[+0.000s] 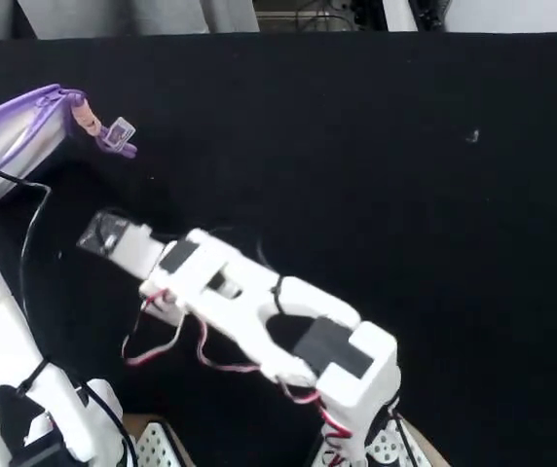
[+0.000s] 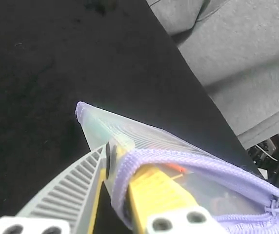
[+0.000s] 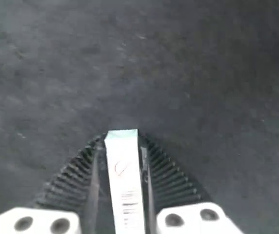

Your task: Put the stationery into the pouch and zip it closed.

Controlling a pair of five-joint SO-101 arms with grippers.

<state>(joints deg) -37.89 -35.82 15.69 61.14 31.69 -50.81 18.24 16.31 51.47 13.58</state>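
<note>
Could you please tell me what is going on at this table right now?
The left gripper is shut on the edge of a translucent pouch with lilac zip trim, holding it near the table's far left corner. The right gripper is clamped on a slim white rectangular stationery piece over the black tabletop, a little short of the pouch. That piece is not yet inside.
</note>
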